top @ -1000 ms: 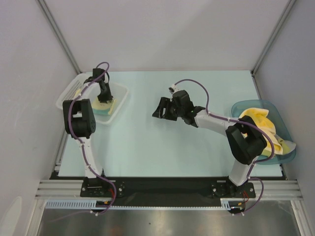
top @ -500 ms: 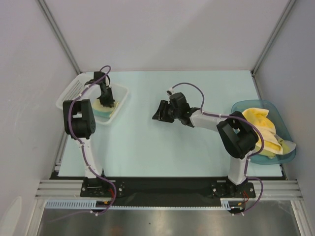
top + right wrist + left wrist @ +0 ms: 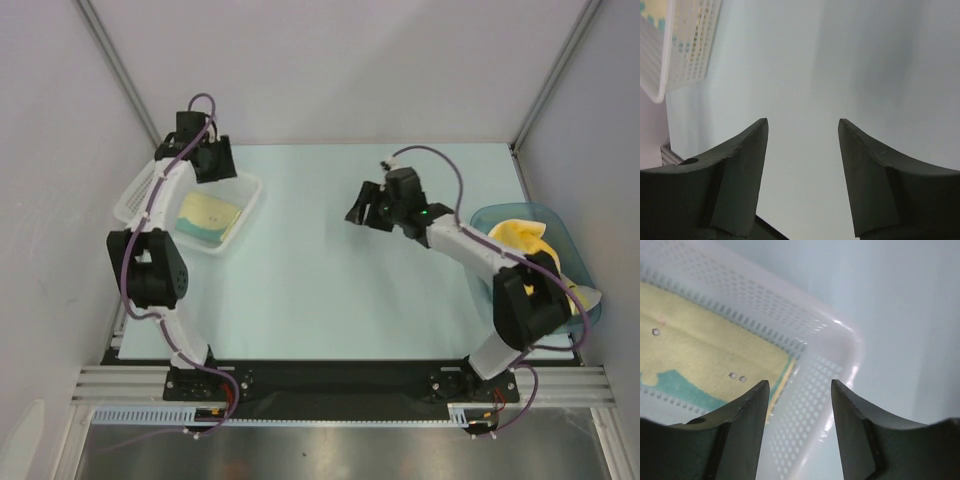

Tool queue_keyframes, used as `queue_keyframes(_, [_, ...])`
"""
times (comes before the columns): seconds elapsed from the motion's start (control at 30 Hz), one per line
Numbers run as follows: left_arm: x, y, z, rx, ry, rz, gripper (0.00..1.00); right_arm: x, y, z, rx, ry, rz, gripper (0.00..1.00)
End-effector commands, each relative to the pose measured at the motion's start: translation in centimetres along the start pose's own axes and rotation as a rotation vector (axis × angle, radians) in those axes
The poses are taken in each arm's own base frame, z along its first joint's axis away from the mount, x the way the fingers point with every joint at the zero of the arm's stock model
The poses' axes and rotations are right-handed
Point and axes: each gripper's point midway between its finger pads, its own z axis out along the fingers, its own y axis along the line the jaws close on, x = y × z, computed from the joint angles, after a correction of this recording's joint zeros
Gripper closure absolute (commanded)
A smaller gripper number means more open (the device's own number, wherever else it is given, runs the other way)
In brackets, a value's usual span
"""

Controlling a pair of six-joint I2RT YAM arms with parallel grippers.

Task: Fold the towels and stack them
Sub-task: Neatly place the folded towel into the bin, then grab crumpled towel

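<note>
Far left on my overhead feed, the basket (image 3: 135, 200) sits at the left edge of the desk (image 3: 300, 290). In it lies a folded towel (image 3: 208, 214), flat, pale yellow on top with teal showing along its near side. My left arm (image 3: 150, 272) runs up the basket's left side and ends above its far rim. The left jaws stand partly open and hold nothing. On the left wrist feed the two fingers (image 3: 740, 432) frame a corner of the basket (image 3: 840, 345), and the towel (image 3: 705, 352) lies inside to the left, clear of both fingers. I can make out small dark dots and a teal patch on that yellow face, no more than that

My right arm (image 3: 470, 248) stretches from its base at the lower right out over the middle of the desk, wrist pointing left. The right jaws are open too, with nothing between them. The right wrist feed shows desk (image 3: 805, 65) under the fingers (image 3: 740, 175) and the basket (image 3: 685, 45) up in the left corner, well apart

Far right, the tub (image 3: 548, 213) sits at the desk's right edge, holding loose towels (image 3: 520, 238), yellow and crumpled in a heap, a pale corner hanging over the near rim
</note>
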Motion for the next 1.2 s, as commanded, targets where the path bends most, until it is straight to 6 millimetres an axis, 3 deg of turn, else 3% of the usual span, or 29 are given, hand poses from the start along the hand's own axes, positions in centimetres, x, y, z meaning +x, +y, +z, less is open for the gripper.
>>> queue_keyframes(0.0, [-1.8, -7.1, -4.9, 0.122, -0.124, 0.075, 0.41, -3.7, -5.6, -5.8, 0.21, -0.101, 0.001, 0.36])
queue_keyframes(0.03, [-1.3, -7.9, -5.2, 0.115, -0.13, 0.087, 0.39, -4.5, -7.2, -7.2, 0.26, -0.128, 0.019, 0.31])
queue_keyframes(0.07, [-0.8, -9.1, -5.8, 0.126, -0.133, 0.101, 0.38, -6.0, -10.4, -9.8, 0.375, -0.184, 0.062, 0.29])
queue_keyframes(0.1, [0.3, -11.6, -6.7, 0.166, -0.141, 0.144, 0.29, -6.8, -12.3, -11.4, 0.437, -0.22, 0.085, 0.27])
queue_keyframes(0.13, [0.8, -12.5, -7.3, 0.176, -0.145, 0.157, 0.24, -7.4, -14.0, -12.8, 0.498, -0.247, 0.1, 0.23])
queue_keyframes(0.17, [1.3, -13.7, -7.9, 0.198, -0.148, 0.177, 0.22, -8.1, -17.6, -15.4, 0.619, -0.291, 0.156, 0.21])
queue_keyframes(0.23, [2.4, -15.7, -9.5, 0.221, -0.175, 0.214, 0.01, -8.4, -20.7, -17.7, 0.708, -0.313, 0.215, 0.17])
queue_keyframes(0.3, [3.4, -17.7, -10.6, 0.276, -0.187, 0.251, 0.0, -8.2, -25.2, -20.8, 0.831, -0.344, 0.307, 0.14])
queue_keyframes(0.37, [4.2, -19.1, -12.1, 0.352, -0.183, 0.267, 0.0, -8.1, -27.6, -22.3, 0.868, -0.372, 0.364, 0.13])
queue_keyframes(0.4, [5.1, -19.6, -12.1, 0.383, -0.166, 0.248, 0.0, -7.7, -29.8, -23.4, 0.913, -0.377, 0.422, 0.13])
queue_keyframes(0.43, [5.3, -19.9, -13.1, 0.423, -0.178, 0.242, 0.0, -7.3, -30.7, -23.8, 0.934, -0.376, 0.448, 0.13])
queue_keyframes(0.6, [6.6, -20.2, -13.6, 0.481, -0.178, 0.21, 0.0, -4.6, -35.6, -26.0, 1.082, -0.337, 0.56, 0.14])
queue_keyframes(0.7, [6.8, -19.7, -13.3, 0.456, -0.166, 0.232, 0.0, -3.7, -37.2, -26.1, 1.108, -0.338, 0.566, 0.14])
queue_keyframes(0.83, [6.7, -19.5, -13.2, 0.445, -0.17, 0.254, 0.0, -2.6, -39.2, -24.4, 1.084, -0.289, 0.568, 0.18])
queue_keyframes(0.87, [6.6, -19.5, -13.4, 0.445, -0.177, 0.251, 0.01, -2.8, -39.3, -24.2, 1.08, -0.283, 0.561, 0.22])
queue_keyframes(0.9, [6.6, -19.4, -13.5, 0.441, -0.183, 0.249, 0.01, -3.1, -39.3, -24.3, 1.076, -0.284, 0.547, 0.35])
queue_keyframes(1.0, [6.1, -19.2, -13.7, 0.432, -0.211, 0.247, 0.02, -6.0, -38.3, -25.5, 1.113, -0.318, 0.442, 0.64])
queue_keyframes(1.03, [6.1, -19.2, -13.6, 0.43, -0.211, 0.248, 0.01, -6.7, -37.7, -26.7, 1.195, -0.323, 0.396, 0.68])
queue_keyframes(1.07, [5.8, -19.2, -13.7, 0.425, -0.211, 0.255, 0.02, -9.9, -35.5, -26.8, 1.188, -0.363, 0.307, 0.74])
queue_keyframes(1.13, [5.7, -19.3, -13.5, 0.423, -0.205, 0.265, 0.02, -11.9, -33.3, -27.0, 1.21, -0.367, 0.235, 0.87])
queue_keyframes(1.17, [5.4, -19.2, -13.6, 0.416, -0.208, 0.265, 0.02, -14.9, -30.7, -26.7, 1.172, -0.408, 0.172, 0.89])
